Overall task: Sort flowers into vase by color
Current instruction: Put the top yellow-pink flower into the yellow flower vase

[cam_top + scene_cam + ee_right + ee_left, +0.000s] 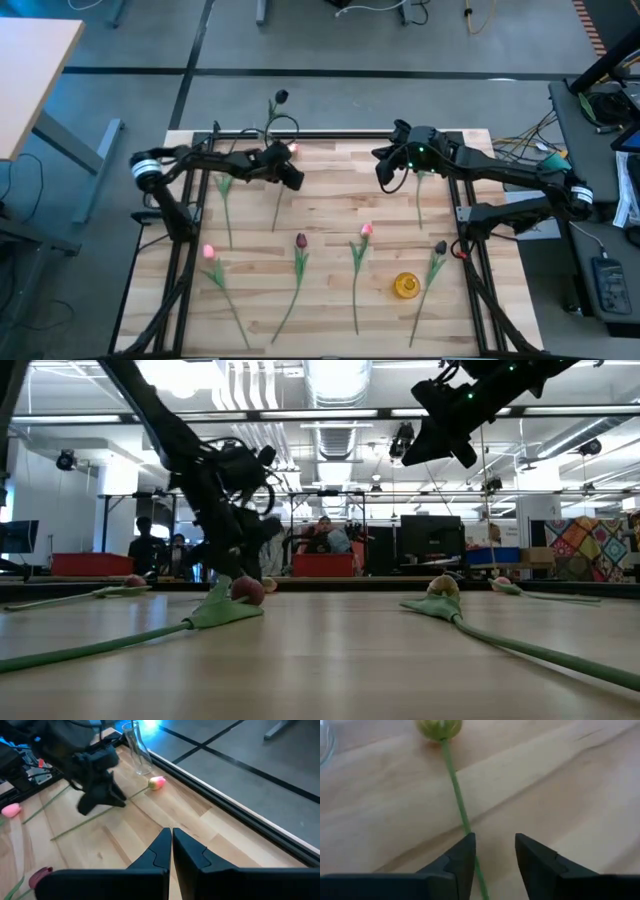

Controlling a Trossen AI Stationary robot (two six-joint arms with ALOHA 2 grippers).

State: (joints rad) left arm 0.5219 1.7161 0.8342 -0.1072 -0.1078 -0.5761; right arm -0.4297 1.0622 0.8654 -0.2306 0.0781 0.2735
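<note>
A pink tulip (293, 150) lies on the table's far left part, its head (157, 782) beside a clear glass vase (137, 750) that holds one dark tulip (280, 97). My left gripper (494, 837) is open, low over this tulip's stem (457, 795), a little behind the head (439, 727). The stem runs along the inner edge of one finger (465, 852). My right gripper (171, 831) is shut and raised above the table's far middle (383, 180). Several more pink and maroon tulips lie flat across the table's near half. My left gripper comes at the pink tulip's stem (468, 831) from above, fingers across it, with the stem lying on the table at one finger's inner edge. I cannot tell whether that finger touches it.
Loose tulips lie at the near left (208, 250), near middle (300, 240), (366, 230) and near right (440, 247), with more tulips farther back (225, 200), (420, 195). A small yellow round object (405, 285) sits near the near right. People show in the room behind.
</note>
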